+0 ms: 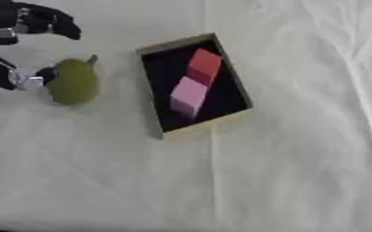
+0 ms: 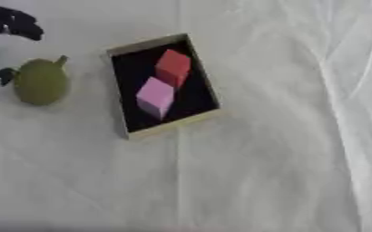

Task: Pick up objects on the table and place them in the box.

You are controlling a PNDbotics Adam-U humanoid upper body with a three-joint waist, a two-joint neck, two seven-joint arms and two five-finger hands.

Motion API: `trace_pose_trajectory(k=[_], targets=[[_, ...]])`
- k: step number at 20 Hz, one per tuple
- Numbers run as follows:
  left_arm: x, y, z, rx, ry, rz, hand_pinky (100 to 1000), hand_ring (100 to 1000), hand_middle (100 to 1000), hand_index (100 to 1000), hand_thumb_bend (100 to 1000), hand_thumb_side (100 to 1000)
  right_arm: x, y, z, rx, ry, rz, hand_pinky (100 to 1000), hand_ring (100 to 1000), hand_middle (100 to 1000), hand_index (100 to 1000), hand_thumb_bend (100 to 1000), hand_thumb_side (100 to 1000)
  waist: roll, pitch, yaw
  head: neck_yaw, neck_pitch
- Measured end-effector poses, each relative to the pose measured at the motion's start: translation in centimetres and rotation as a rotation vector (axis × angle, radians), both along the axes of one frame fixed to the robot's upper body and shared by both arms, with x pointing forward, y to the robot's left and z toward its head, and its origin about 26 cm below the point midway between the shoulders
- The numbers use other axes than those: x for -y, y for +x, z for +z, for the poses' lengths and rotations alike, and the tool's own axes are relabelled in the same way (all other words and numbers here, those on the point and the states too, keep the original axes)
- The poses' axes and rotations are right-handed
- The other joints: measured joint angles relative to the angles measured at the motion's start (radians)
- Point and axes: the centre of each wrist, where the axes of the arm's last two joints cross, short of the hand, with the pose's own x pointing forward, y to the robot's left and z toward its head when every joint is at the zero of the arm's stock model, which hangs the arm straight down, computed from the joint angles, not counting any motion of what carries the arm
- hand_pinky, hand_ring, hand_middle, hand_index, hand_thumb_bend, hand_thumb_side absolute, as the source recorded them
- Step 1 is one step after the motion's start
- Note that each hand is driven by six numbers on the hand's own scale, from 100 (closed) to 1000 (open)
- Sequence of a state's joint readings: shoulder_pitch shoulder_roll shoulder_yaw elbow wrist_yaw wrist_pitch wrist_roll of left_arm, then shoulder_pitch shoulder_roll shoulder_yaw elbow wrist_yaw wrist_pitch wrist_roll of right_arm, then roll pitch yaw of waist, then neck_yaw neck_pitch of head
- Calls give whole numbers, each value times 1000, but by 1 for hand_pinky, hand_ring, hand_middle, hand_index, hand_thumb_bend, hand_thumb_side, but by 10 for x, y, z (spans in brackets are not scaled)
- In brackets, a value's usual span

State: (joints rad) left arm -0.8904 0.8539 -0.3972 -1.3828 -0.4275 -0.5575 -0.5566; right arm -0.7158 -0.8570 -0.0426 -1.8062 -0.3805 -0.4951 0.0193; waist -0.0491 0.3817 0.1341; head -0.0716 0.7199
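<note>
White cloth (image 1: 284, 181), creased, is seen covering the whole table. A shallow box (image 1: 153, 97) with a tan rim and black inside is set askew in the upper middle of the frame. Two blocks are held inside it: a red block (image 1: 204, 65) toward the upper end and a pink block (image 1: 188, 95) below it, the two touching corner to edge in a slanted line.

An olive-green pear (image 1: 72, 82), short stem pointing to the upper right, is seen lying on the cloth to the left of the box, apart from it, not inside.

The left hand (image 1: 30, 22) is seen at the upper left of the frame, black with silver parts. Its fingers (image 1: 62, 26) are curled downward above the pear, with a gap of cloth between them and the fruit. A lower black digit with a silver segment, probably the thumb (image 1: 45, 74), is placed against the pear's left side; actual contact cannot be confirmed, it is touching or just beside. The pear is bracketed by the hand but not enclosed; the hand is spread around it rather than closed on it.

The right hand is not shown in either view.

The rest of the cloth, lower and right parts of the frame, is shown with only folds.
</note>
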Motion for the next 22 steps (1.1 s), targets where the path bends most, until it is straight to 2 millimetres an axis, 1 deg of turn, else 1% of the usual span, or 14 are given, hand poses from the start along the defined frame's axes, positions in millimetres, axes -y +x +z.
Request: trace_pose_trajectory(k=[2, 4, 7, 11, 14, 19, 22], targets=[[-3, 2, -3, -9, 4, 13, 1000, 1000, 884, 951, 291, 418, 0, 0, -1, -3, 0, 0, 889, 832, 786, 825, 100, 465, -1, 0, -1, 0, 0], [-4, 4, -6, -17, 15, 24, 1000, 1000, 884, 958, 270, 400, 0, 0, -1, -3, -1, 0, 889, 831, 785, 824, 100, 469, -2, 1, -1, 0, 0], [-6, 6, -12, -28, 35, 39, 1000, 1000, 886, 963, 262, 392, 1, 1, -1, -7, -3, -1, 889, 831, 785, 822, 100, 480, -2, 2, -1, 0, 0], [-5, 10, -21, -41, 66, 59, 1000, 988, 893, 971, 272, 391, 1, 1, -2, -10, 0, 3, 890, 830, 783, 820, 100, 495, -2, 5, -2, 0, 0], [-6, 15, -27, -47, 89, 82, 1000, 964, 893, 970, 300, 406, 2, 1, -2, -12, 2, 5, 890, 830, 782, 819, 100, 508, -4, 7, -2, 0, 0], [-3, 22, -32, -47, 96, 103, 1000, 948, 878, 955, 249, 389, 3, 1, -3, -16, 5, 0, 891, 828, 781, 816, 100, 522, -9, 7, -3, 2, 0], [-1, 26, -34, -42, 96, 105, 993, 943, 866, 943, 287, 413, 4, 2, -4, -21, 4, -1, 891, 828, 778, 814, 100, 524, -9, 7, -3, 5, -1]])
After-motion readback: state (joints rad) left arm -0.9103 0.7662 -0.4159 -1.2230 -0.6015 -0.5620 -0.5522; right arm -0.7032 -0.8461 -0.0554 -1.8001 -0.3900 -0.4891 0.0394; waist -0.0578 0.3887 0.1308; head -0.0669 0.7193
